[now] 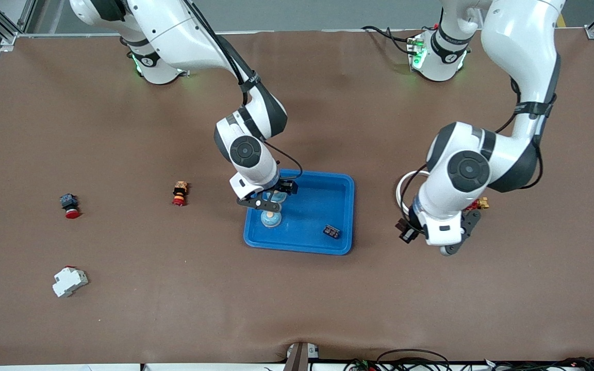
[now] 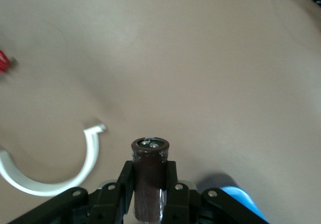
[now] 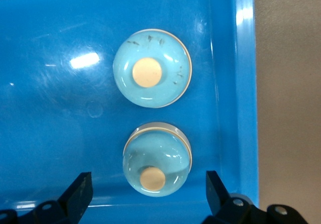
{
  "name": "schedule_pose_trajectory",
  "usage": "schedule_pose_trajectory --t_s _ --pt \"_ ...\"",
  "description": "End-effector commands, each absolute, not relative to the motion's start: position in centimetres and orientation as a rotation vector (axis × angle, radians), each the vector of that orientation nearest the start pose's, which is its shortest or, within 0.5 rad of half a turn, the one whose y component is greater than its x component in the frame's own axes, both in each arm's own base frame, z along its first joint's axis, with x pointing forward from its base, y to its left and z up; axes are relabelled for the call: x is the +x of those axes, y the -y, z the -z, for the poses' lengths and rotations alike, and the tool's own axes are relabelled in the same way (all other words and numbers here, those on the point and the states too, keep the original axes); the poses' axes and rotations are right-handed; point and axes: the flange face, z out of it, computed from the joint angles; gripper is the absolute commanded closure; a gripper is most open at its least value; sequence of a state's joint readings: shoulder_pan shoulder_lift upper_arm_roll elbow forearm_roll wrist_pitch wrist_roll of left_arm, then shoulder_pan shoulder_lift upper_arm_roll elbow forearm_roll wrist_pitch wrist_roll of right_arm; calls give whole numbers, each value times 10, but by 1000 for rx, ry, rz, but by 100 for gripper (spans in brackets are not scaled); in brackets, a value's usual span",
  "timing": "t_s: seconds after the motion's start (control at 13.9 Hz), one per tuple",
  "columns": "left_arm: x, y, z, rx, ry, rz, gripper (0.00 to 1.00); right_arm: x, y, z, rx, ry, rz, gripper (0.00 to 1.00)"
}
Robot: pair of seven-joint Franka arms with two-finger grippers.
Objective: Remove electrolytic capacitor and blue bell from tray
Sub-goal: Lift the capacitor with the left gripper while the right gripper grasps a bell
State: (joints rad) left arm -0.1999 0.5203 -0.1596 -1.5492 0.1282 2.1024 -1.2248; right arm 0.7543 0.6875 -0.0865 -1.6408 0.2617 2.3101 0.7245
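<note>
Two light-blue dome bells with cream buttons lie in the blue tray (image 3: 50, 108): one bell (image 3: 152, 68), and a second bell (image 3: 157, 158) between my right gripper's fingers (image 3: 80, 189), which stand wide apart and clear of it. My right gripper (image 1: 268, 204) hangs open over the tray's (image 1: 328, 181) end toward the right arm, above the bells (image 1: 271, 219). My left gripper (image 2: 149, 171) is shut on a dark brown cylindrical capacitor (image 2: 149, 179). It hangs over bare table beside the tray, toward the left arm's end (image 1: 454, 246).
A small black part (image 1: 332, 232) lies in the tray's near corner. A white C-shaped part (image 2: 60, 179) and a red-yellow part (image 1: 480, 204) lie by the left arm. Two red push-buttons (image 1: 179, 193) (image 1: 69, 205) and a white breaker (image 1: 69, 281) lie toward the right arm's end.
</note>
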Motion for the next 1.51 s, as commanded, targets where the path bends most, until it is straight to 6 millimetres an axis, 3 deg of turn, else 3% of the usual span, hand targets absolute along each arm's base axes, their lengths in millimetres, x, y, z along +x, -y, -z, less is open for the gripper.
schedule_pose_trajectory --t_s 0.0,0.43,0.65,0.72,0.94,1.08,1.23,1.3,1.44 --pt "654 197 -362 -2856 1190 45 100 530 -437 -202 -3032 -308 -172 0" --pt "652 114 -307 -2771 1077 -18 100 529 -438 -188 -3038 -310 -182 0" --pt "639 112 -272 -2749 1060 -88 100 529 -438 -186 -3039 -312 -186 0" --pt "633 113 -263 -2747 1058 -101 100 529 -438 -186 -3039 -312 -186 16" --pt "612 117 -225 -2752 1047 -135 100 530 -439 -186 -3036 -313 -187 49" --pt "604 112 -213 -2745 1048 -156 100 531 -440 -188 -3035 -311 -183 79" --pt "601 110 -199 -2741 1047 -177 100 531 -441 -190 -3033 -310 -182 87" --pt "601 111 -199 -2741 1051 -178 89 534 -442 -196 -3025 -306 -171 87" --pt "600 109 -196 -2733 1054 -192 30 535 -441 -206 -3027 -302 -189 87"
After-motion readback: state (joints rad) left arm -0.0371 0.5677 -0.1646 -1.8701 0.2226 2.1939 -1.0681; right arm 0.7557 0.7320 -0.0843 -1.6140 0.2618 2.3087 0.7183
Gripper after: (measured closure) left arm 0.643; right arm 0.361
